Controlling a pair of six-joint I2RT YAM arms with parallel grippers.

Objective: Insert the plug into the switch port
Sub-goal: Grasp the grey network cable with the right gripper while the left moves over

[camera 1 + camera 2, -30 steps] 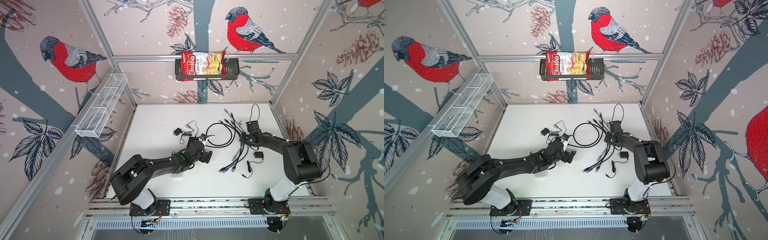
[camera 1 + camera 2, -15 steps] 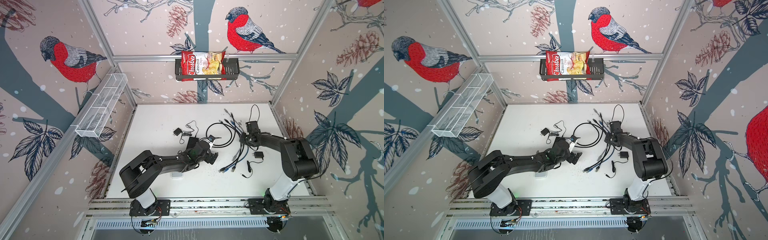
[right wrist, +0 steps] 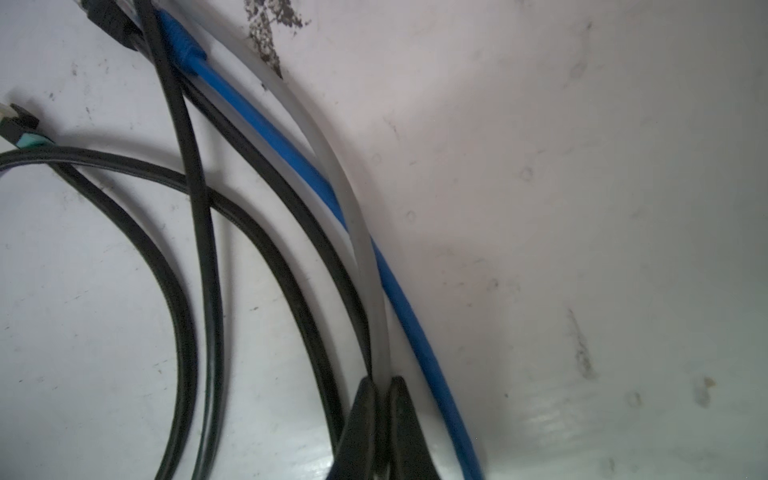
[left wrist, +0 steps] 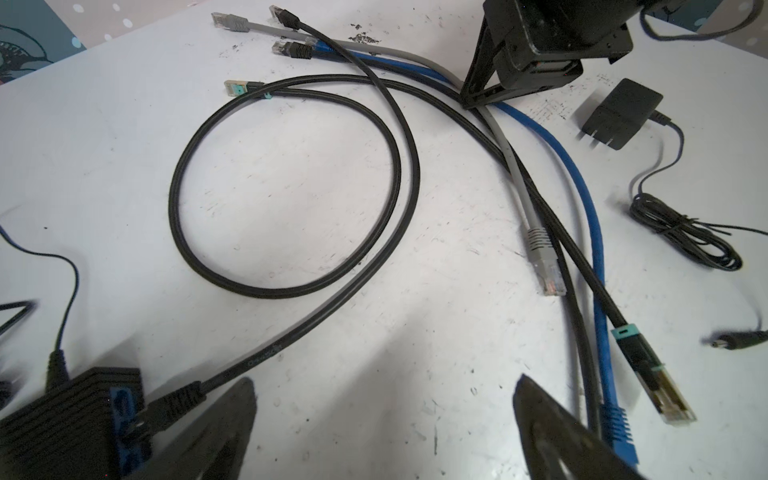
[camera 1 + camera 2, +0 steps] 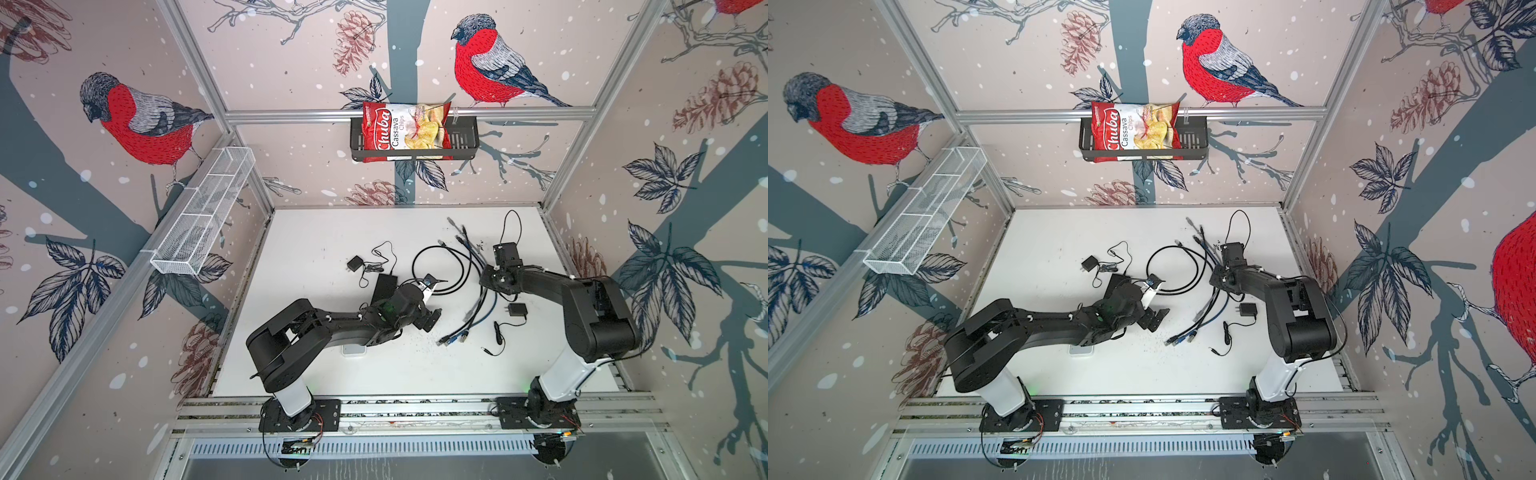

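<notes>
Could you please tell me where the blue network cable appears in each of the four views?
In a top view: blue cable among the cables right of centre.
In a top view: blue cable among those same cables.
Left wrist: blue cable curves past the right gripper, beside the gray cable.
Right wrist: blue cable alongside the gray cable pinched by the right gripper.
Shared landmark: the black cable loop.

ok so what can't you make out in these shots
- switch ports: left wrist view, cut off by the frame edge, blurred.
- gray cable beyond the right gripper: right wrist view, fingers hide it.
- white object: both top views, left arm covers most of it.
</notes>
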